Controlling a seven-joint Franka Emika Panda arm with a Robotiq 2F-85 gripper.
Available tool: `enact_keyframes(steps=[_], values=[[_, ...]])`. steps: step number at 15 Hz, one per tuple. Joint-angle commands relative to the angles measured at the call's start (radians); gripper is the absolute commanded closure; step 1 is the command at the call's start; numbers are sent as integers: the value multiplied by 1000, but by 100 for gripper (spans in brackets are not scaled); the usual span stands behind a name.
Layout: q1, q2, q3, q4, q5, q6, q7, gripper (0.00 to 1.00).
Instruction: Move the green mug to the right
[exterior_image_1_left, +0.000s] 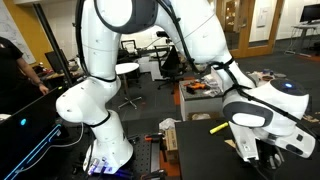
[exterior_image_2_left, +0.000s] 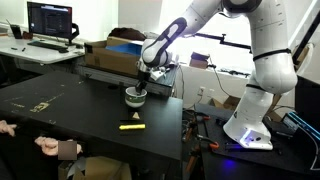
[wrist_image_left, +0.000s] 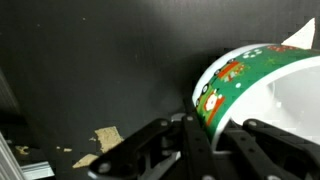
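The green mug (exterior_image_2_left: 136, 97) stands on the black table (exterior_image_2_left: 70, 110), near its far right part. In the wrist view the green mug (wrist_image_left: 255, 75) fills the right side, green outside with red and white pictures and white inside. My gripper (wrist_image_left: 215, 135) straddles its rim, one finger against the outer wall and one inside, closed on the wall. In an exterior view the gripper (exterior_image_2_left: 141, 82) comes down onto the mug from above. In an exterior view the gripper (exterior_image_1_left: 250, 150) is low at the right, and the mug is hidden there.
A yellow marker (exterior_image_2_left: 130, 125) lies on the table in front of the mug; it also shows in an exterior view (exterior_image_1_left: 218, 127). A cardboard box (exterior_image_2_left: 115, 52) stands behind the mug. A person's hand (exterior_image_2_left: 50, 147) rests at the table's near left edge.
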Motion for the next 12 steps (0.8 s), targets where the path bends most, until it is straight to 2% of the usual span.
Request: enact_keyframes(steps=[1, 12], values=[[27, -54, -34, -36, 5, -23, 57, 97], [25, -60, -51, -94, 33, 0, 134, 97]])
